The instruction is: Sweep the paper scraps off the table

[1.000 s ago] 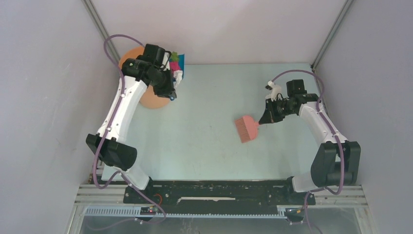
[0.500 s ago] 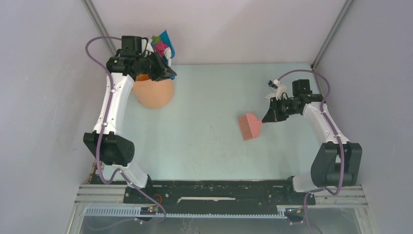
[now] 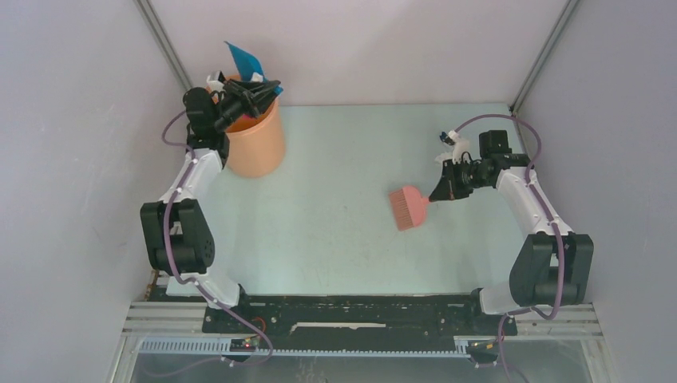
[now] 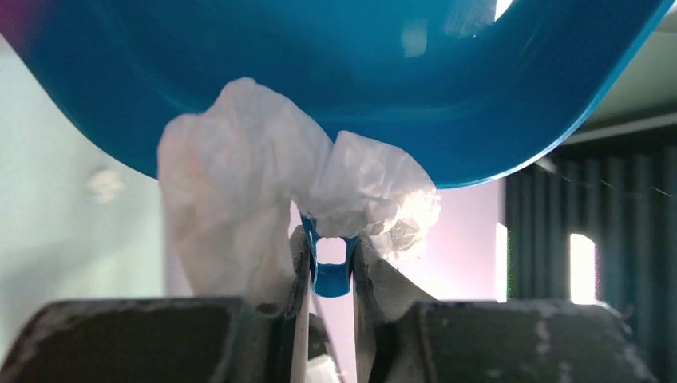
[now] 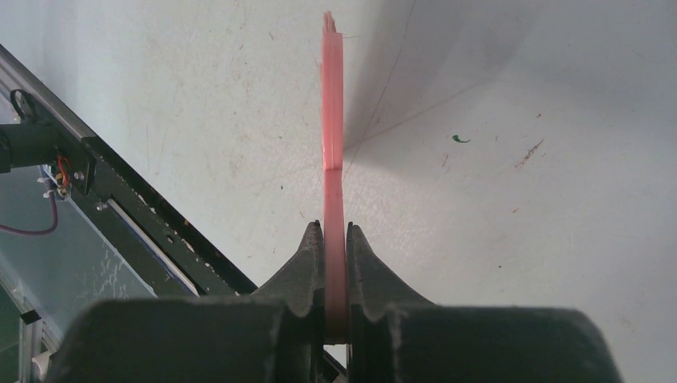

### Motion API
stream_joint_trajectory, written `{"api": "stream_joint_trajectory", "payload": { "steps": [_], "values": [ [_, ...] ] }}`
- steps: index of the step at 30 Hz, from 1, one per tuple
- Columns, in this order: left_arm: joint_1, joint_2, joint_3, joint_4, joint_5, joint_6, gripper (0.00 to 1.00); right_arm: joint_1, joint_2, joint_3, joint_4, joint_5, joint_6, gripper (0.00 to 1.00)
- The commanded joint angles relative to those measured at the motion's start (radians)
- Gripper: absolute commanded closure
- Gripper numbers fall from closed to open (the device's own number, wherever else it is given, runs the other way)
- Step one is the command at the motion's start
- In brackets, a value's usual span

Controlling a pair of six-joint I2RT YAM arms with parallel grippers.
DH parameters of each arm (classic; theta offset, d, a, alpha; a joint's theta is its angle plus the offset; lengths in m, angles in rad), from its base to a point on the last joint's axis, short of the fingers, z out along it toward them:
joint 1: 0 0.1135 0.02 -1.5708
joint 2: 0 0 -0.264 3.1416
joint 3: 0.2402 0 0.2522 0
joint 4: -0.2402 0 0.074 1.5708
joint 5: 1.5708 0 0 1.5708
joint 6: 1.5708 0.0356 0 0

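My left gripper (image 3: 257,88) is raised over the orange bin (image 3: 259,152) at the table's far left and is shut on the handle of the blue dustpan (image 3: 243,57), which is tipped steeply upward. In the left wrist view the dustpan (image 4: 343,80) fills the top, its handle is pinched in my left gripper (image 4: 330,267), and white crumpled paper scraps (image 4: 231,199) sit against the pan by the handle. My right gripper (image 3: 441,190) is shut on the pink brush (image 3: 407,207), held low over the table (image 3: 335,247). The brush (image 5: 333,120) shows edge-on in my right gripper (image 5: 335,239).
Grey walls and metal rails close in the table on three sides. The black base rail (image 3: 359,315) of both arms runs along the near edge. The table bears small marks (image 5: 459,139) near the brush.
The left arm has swung up and back, turning the dustpan from roughly flat at the bin's rim to upright above it; the coloured scraps seen on it earlier no longer show. The right arm has barely shifted.
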Motion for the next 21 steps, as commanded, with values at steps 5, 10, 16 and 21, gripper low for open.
{"api": "stream_joint_trajectory", "payload": {
  "steps": [5, 10, 16, 21],
  "values": [
    [-0.004, 0.077, -0.094, 0.978, -0.082, -0.676, 1.00, -0.006, -0.032, 0.002, 0.005, -0.031, -0.012, 1.00],
    [-0.013, 0.068, -0.109, 0.963, -0.037, -0.638, 1.00, -0.007, -0.059, 0.012, 0.022, -0.019, -0.007, 1.00],
    [-0.086, -0.022, -0.100, 0.575, 0.116, -0.273, 1.00, -0.061, -0.084, 0.166, -0.032, 0.048, -0.043, 1.00],
    [-0.158, -0.056, -0.130, 0.436, 0.161, -0.119, 1.00, -0.109, -0.028, 0.305, -0.100, 0.108, -0.087, 1.00]
  ]
}}
